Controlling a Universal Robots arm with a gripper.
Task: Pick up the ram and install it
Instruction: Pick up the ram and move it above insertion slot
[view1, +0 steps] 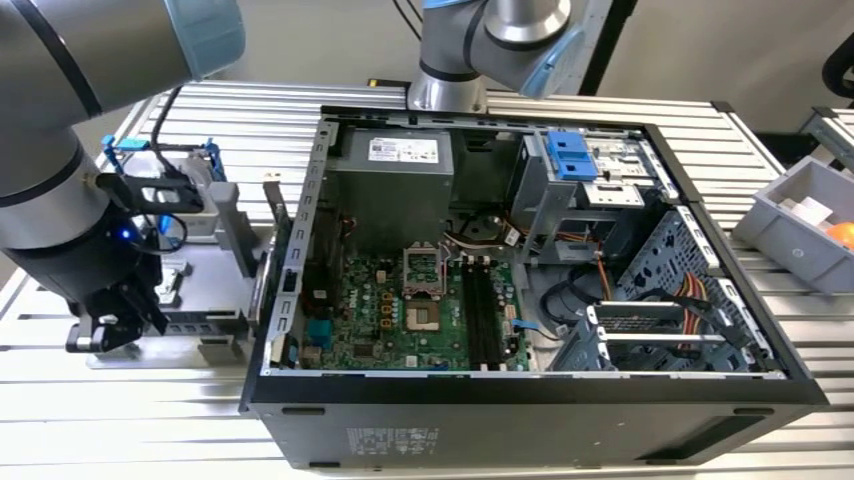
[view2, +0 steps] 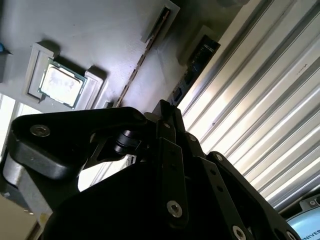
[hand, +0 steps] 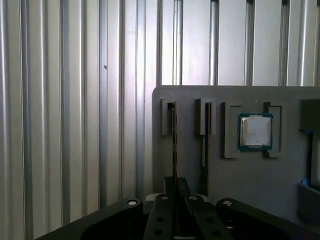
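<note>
My claw (hand: 176, 185) sits at the ram (hand: 173, 135), grip I can't tell; I'd want it square to the slot (hand: 164, 120), pulling straight.

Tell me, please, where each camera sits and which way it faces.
Exterior view: above, looking down on the open computer case and slatted table; arm and claw at the exterior view's left.
First wrist view: on the wrist, looking past the claw onto the grey holder and square chip.
Second wrist view: on the wrist, behind the claw's links, facing that holder.
Both wrist views share chip and claw.
</note>
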